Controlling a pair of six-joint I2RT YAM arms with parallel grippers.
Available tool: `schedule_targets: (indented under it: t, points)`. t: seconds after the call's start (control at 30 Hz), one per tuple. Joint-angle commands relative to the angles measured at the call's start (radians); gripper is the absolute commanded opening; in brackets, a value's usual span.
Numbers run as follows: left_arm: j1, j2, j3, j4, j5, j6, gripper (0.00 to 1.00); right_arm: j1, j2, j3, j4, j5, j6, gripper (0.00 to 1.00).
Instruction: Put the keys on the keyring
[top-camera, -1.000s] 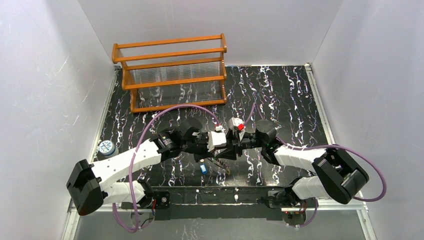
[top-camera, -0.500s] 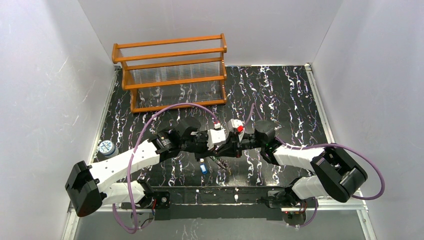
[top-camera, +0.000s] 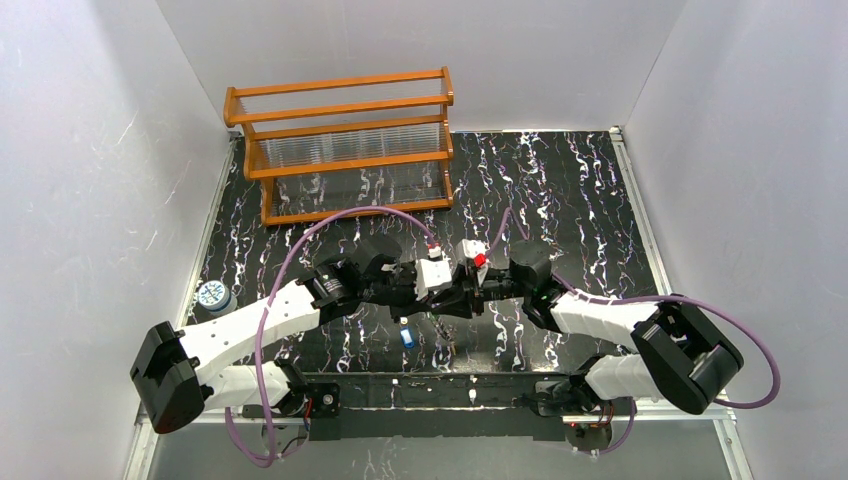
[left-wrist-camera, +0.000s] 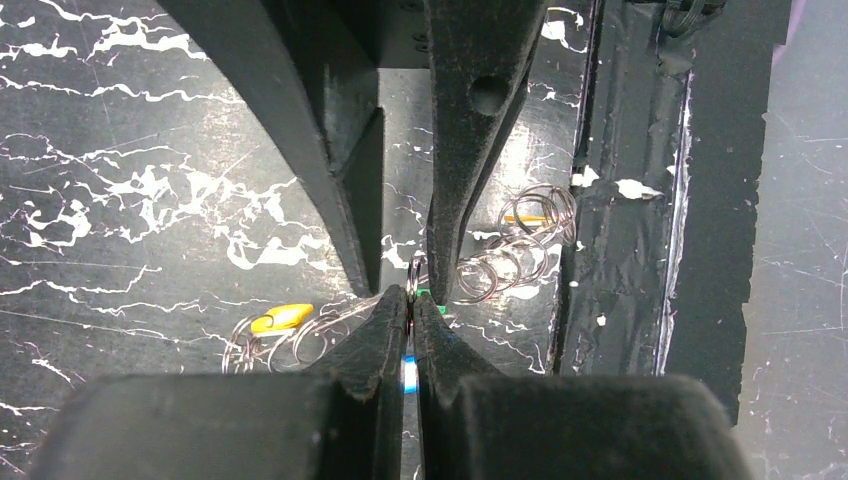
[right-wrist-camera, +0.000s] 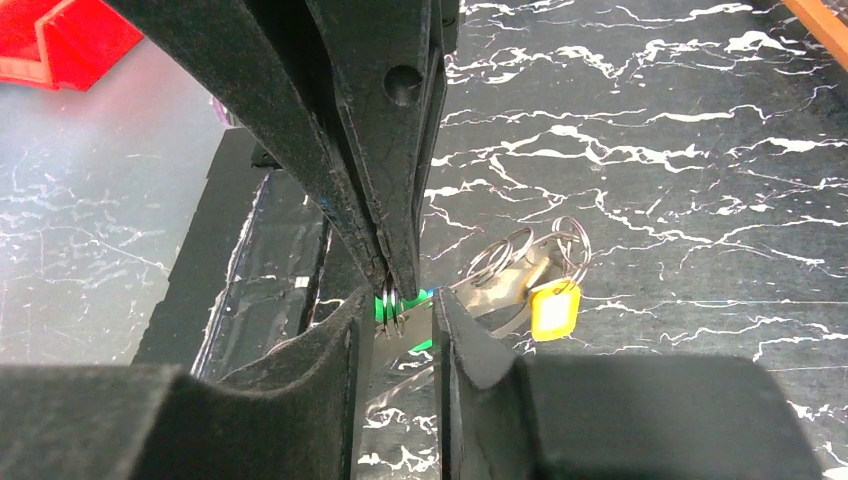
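Black, white-veined tabletop (top-camera: 580, 200) fills the floor of a white-walled cell, and just above its near middle the two arms meet tip to tip. We see the left gripper (left-wrist-camera: 410, 303) with its jaws pressed together on a small silvery metal ring (right-wrist-camera: 390, 302), beside which shows the green plastic head of a tiny key (right-wrist-camera: 418, 345); whether that ring is the keyring itself or the key's own loop we cannot tell. The right gripper (right-wrist-camera: 397, 300) has its jaws spread a little, one on each side of the ring, and we cannot tell whether either pad touches it. Below the grippers hang a yellow-headed key (right-wrist-camera: 555, 308) tangled in thin silvery wire loops (right-wrist-camera: 525, 245) and a second yellow-headed key (left-wrist-camera: 282, 318) with more loops, and on the tabletop lies a blue-headed key (top-camera: 406, 337) a little apart from them. We judge all of this nearly weightless; the wire looks springy and slick, apt to twist or flick out of a pinch, while the plastic heads are stiff and broader, so we would take a key by its head and the wire close to wherever it opens, squeezing gently and squarely
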Motion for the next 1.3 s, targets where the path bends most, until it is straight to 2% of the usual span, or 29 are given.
schedule_targets:
  t: [0.0,0.2,0.37,0.43,0.5,0.6,0.63,0.7,0.77,0.87,1.0,1.27]
  points:
    - [-0.004,-0.034,-0.006,0.019,0.029,-0.002,0.0,-0.001,-0.012,0.032,-0.029,0.032,-0.028,0.31]
    - [-0.004,-0.04,-0.011,0.02,0.026,-0.003,0.0,-0.002,0.002,0.048,-0.043,0.025,-0.028,0.05]
    - [-0.004,-0.043,-0.018,0.02,0.015,-0.005,0.0,-0.001,-0.018,0.047,-0.058,0.034,-0.028,0.11]
    - [-0.004,-0.042,-0.018,0.02,0.018,-0.006,0.0,-0.001,-0.026,0.049,-0.064,0.034,-0.056,0.08]
    - [-0.004,-0.041,-0.018,0.022,0.02,-0.006,0.0,-0.002,-0.029,0.049,-0.063,0.028,-0.058,0.01]
    - [-0.004,-0.042,-0.018,0.022,0.012,-0.006,0.0,-0.002,-0.032,0.044,-0.05,0.025,-0.059,0.01]
    - [-0.004,-0.046,-0.019,0.023,0.004,-0.007,0.03,-0.001,-0.034,0.038,-0.044,0.031,-0.057,0.01]
    - [-0.004,-0.068,-0.032,0.038,-0.018,-0.012,0.2,-0.001,-0.039,0.029,-0.031,0.04,-0.053,0.01]
    - [-0.004,-0.108,-0.056,0.073,-0.048,-0.029,0.33,-0.002,-0.043,0.023,-0.019,0.049,-0.048,0.01]
    - [-0.004,-0.188,-0.116,0.137,-0.095,-0.056,0.45,-0.006,-0.044,0.014,0.017,0.047,-0.037,0.01]
    - [-0.004,-0.29,-0.203,0.229,-0.172,-0.103,0.48,-0.024,-0.035,0.0,0.088,0.018,0.031,0.01]
    - [-0.004,-0.44,-0.461,0.607,-0.286,-0.304,0.49,-0.094,0.004,-0.045,0.319,-0.086,0.2,0.01]
